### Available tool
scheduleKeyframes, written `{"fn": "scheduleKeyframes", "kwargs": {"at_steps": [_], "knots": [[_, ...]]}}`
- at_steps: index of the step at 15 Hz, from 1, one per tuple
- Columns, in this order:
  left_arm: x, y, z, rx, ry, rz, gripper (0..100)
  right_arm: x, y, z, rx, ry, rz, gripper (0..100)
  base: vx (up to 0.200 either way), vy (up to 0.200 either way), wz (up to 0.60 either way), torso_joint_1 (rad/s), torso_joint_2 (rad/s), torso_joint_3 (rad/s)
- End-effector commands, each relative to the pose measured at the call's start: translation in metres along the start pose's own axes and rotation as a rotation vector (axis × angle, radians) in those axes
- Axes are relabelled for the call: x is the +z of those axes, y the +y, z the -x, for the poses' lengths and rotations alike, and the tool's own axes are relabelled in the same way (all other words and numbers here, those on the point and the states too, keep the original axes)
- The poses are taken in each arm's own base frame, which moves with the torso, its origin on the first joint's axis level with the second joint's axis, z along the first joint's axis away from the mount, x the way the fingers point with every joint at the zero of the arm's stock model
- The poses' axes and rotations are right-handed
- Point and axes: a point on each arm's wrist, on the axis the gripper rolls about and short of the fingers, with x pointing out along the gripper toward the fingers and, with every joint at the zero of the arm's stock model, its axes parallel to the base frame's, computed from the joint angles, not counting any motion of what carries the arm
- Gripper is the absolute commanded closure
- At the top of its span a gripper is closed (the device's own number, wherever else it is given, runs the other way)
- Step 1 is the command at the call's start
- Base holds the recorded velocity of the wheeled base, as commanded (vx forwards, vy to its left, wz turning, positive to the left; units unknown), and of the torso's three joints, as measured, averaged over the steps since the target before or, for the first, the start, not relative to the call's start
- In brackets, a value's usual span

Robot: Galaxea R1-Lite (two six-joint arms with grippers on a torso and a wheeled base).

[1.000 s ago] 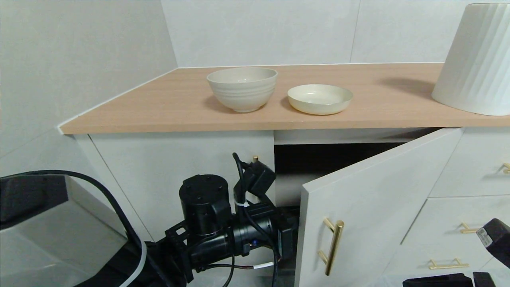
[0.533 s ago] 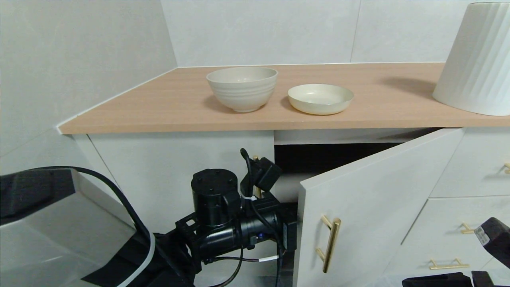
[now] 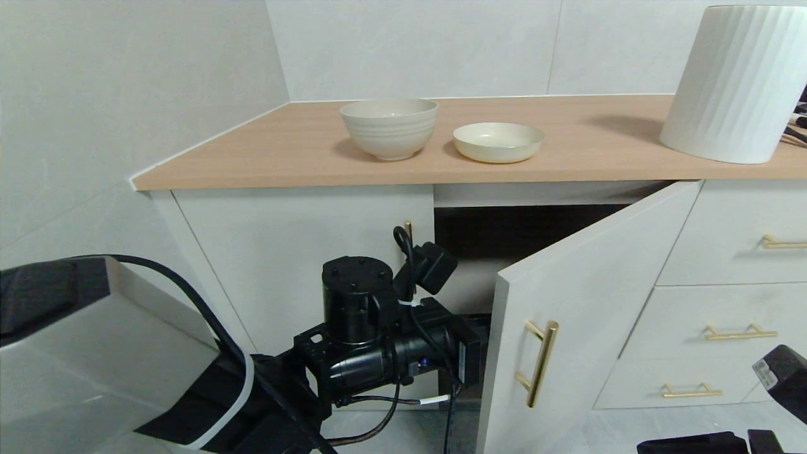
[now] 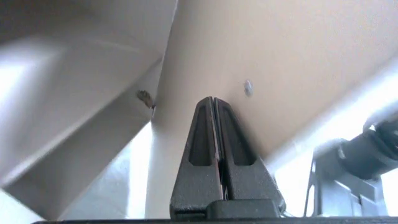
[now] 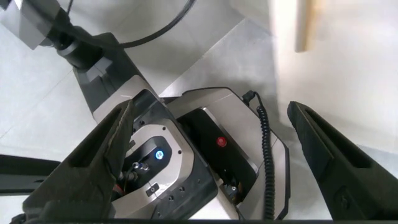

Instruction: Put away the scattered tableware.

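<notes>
Left gripper (image 4: 213,102) held low and level, fingers pressed together; right gripper (image 5: 210,111) pointing down, fingers spread wide

Cabinet interior (image 3: 504,230) dark; contents indiscernible. White vessel (image 3: 731,82) cut off at upper right. Dark items (image 3: 797,125) at right edge unidentifiable.

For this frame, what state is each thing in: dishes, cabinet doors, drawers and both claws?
bowl: upright.
shallow dish: upright, empty, apart from the bowl.
right cabinet door: swung open.
left cabinet door: closed.
drawers: closed.
left claw: shut, holding nothing.
right claw: open, empty.
</notes>
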Motion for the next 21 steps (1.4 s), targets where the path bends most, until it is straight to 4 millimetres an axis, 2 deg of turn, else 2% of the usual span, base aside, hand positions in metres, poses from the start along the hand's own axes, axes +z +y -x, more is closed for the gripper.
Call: {"fn": "scheduleKeyframes", "kwargs": {"at_steps": [1, 5, 9, 15, 18, 20, 21], "knots": [[0.001, -0.001, -0.004, -0.01, -0.002, -0.003, 100, 0.0, 0.0, 0.0, 0.0, -0.002, 0.0, 0, 0.0, 0.0, 0.0, 0.0, 0.0, 0.0], [0.001, 0.001, -0.01, 0.004, 0.016, 0.005, 100, 0.0, 0.0, 0.0, 0.001, 0.0, 0.0, 0, 0.0, 0.0, 0.0, 0.0, 0.0, 0.0], [0.002, 0.008, -0.023, 0.058, 0.008, 0.007, 100, 0.0, 0.0, 0.0, 0.001, 0.0, 0.0, 0, -0.2, 0.0, 0.0, 0.002, 0.0, 0.004], [0.007, 0.011, -0.037, 0.107, 0.002, 0.008, 100, 0.001, 0.0, 0.0, 0.001, -0.005, 0.002, 0, 0.0, 0.0, 0.0, 0.0, 0.0, 0.0], [0.003, 0.003, -0.048, 0.153, -0.005, 0.001, 100, 0.001, 0.001, 0.001, 0.001, -0.009, 0.003, 0, 0.0, 0.0, 0.0, 0.0, 0.0, 0.0], [0.003, -0.014, -0.054, 0.171, -0.011, -0.008, 100, 0.001, 0.002, 0.0, 0.014, -0.007, 0.009, 0, 0.0, 0.0, 0.0, 0.0, 0.0, 0.0], [0.002, -0.029, -0.058, 0.144, -0.008, -0.016, 100, 0.0, 0.004, 0.001, 0.029, -0.006, 0.017, 0, 0.0, 0.0, 0.0, 0.0, 0.0, 0.0]]}}
